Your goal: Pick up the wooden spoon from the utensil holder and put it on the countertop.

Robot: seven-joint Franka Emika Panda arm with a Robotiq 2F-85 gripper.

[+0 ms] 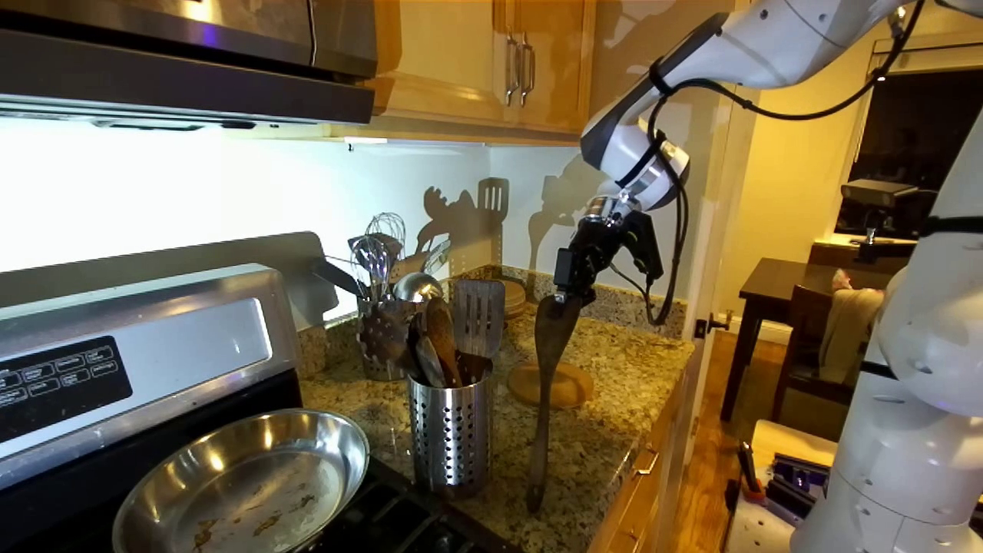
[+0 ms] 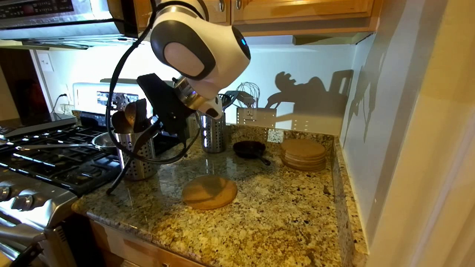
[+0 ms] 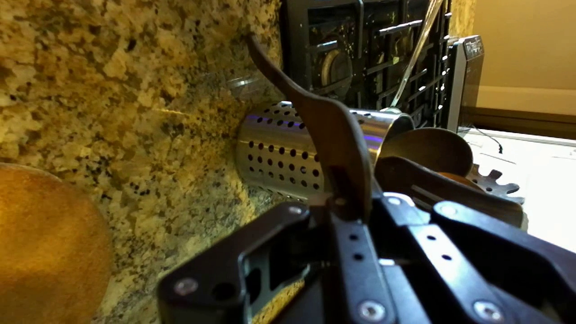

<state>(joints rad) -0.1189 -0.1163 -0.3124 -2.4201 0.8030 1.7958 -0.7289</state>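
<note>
The white arm [image 1: 768,48] has black cables [image 2: 159,161] and screw-studded fingers [image 3: 365,279].

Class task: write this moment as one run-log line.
tool: closed on long brown wooden spoon | pose: head-up, outside silver perforated metal cylinder | release on speckled brown granite countertop: pending

In both exterior views, seeing wooden cabinets [image 1: 445,54] with metal handles [image 1: 526,69], hanging high on the wall [image 1: 261,184]. Below these cabinets, noticing a strong white light [image 1: 92,177], spreading over the wall, and also dark shadows [image 2: 315,91], lying across it. In an exterior view, noticing a white socket plate [image 2: 45,62], sitting on the wall. In an exterior view, looking past the pale door [image 1: 714,246] and finding there a yellowish wall [image 1: 791,177], a dark window [image 1: 914,138], a dark table [image 1: 799,278], a chair [image 1: 802,330] carrying a pale cloth [image 1: 845,326], and a wooden floor [image 1: 705,468].
</note>
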